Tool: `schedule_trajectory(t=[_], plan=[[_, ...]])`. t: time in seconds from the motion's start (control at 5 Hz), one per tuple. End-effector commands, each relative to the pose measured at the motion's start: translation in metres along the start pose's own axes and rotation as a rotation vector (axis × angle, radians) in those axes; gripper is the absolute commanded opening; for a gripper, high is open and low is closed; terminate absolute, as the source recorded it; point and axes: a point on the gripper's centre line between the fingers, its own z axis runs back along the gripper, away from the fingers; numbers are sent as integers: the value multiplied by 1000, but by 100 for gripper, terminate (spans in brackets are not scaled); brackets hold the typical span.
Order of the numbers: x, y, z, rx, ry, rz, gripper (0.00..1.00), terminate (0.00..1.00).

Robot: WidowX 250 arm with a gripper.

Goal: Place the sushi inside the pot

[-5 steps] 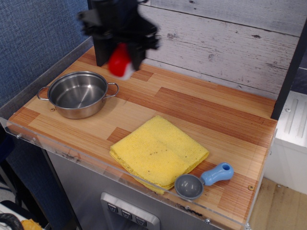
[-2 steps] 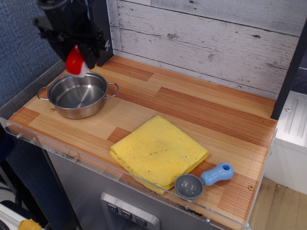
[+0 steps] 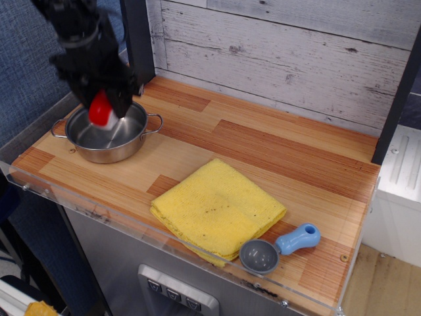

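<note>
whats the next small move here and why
Probably lower a little further, then open. The gripper holds the sushi over the pot, inside its rim line, but whether it touches the bottom can't be told. A short descent before release should keep it from bouncing out.

The claw hides the pot's far rim, perhaps touching.

Red-topped sushi held over shiny steel pot, seemingly above rim; pot upright, table's left end.
</note>
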Motion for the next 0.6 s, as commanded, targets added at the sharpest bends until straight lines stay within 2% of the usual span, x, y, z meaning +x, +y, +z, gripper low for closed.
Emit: schedule_trajectory(t=[0.0, 0.4], plan=[[8, 13, -9, 19, -4, -40, 0, 0], [7, 16, -26, 10, 23, -30, 0, 0]])
